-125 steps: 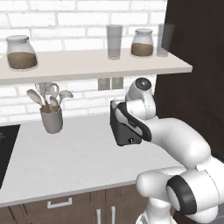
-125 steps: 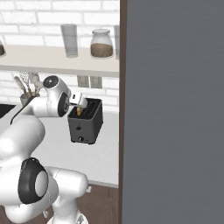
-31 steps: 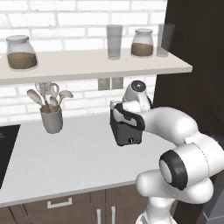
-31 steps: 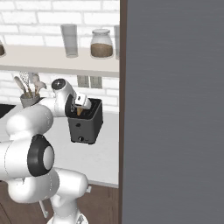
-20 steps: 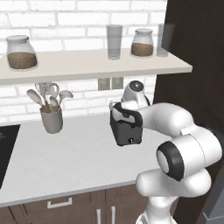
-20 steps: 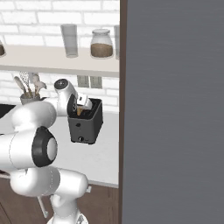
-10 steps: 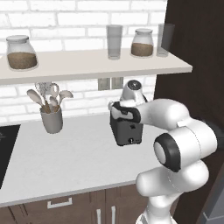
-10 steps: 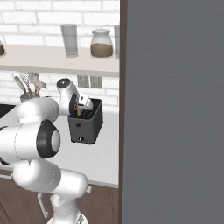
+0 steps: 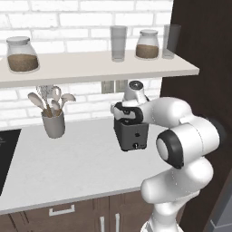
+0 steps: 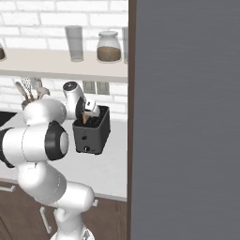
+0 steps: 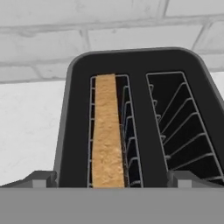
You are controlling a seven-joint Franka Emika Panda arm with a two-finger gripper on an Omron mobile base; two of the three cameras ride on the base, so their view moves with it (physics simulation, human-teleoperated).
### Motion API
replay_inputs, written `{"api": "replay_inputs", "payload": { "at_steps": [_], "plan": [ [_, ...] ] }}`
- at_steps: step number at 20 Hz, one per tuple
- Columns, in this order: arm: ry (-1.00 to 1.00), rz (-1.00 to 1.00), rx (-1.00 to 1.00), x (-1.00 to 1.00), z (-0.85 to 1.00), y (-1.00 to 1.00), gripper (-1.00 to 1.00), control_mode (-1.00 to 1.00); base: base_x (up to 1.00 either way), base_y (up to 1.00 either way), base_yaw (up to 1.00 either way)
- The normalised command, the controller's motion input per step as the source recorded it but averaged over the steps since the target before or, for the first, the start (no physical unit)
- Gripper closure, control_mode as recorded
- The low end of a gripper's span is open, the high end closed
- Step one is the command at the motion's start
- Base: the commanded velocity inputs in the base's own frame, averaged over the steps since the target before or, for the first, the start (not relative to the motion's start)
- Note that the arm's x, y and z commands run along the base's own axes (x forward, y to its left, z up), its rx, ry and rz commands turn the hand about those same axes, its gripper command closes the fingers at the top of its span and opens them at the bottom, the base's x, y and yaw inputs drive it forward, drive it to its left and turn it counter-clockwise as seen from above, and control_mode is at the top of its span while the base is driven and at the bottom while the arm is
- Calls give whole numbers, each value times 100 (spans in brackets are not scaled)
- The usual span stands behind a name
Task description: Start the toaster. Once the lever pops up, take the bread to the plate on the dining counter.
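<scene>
Bread (image 11: 106, 135) stands in toaster (image 11: 135, 118) slot, between spread gripper (image 11: 109, 177) jaws.

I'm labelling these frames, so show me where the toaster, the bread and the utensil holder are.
toaster (image 9: 132, 136): left base view, front face.
bread (image 11: 106, 135): hand view, top edge in the left slot.
utensil holder (image 9: 54, 126): left base view, cup's side.

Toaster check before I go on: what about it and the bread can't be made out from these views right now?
- Toaster lever: left base view, the arm covers the top; its position can't be told.
- Bread: hand view shows just its top edge; the rest sits down in the slot.
- Gripper fingers: hand view, tips cut off at the bottom edge.
- Knob: right base view, too small to read its setting.
</scene>
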Motion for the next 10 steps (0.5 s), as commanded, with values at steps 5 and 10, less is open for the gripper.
{"api": "replay_inputs", "payload": {
  "at_steps": [5,10],
  "plan": [
    [0,0,0,1,0,1,-100,-100,0,0,0],
    [0,0,0,0,0,0,100,-100,0,0,0]
  ]
}}
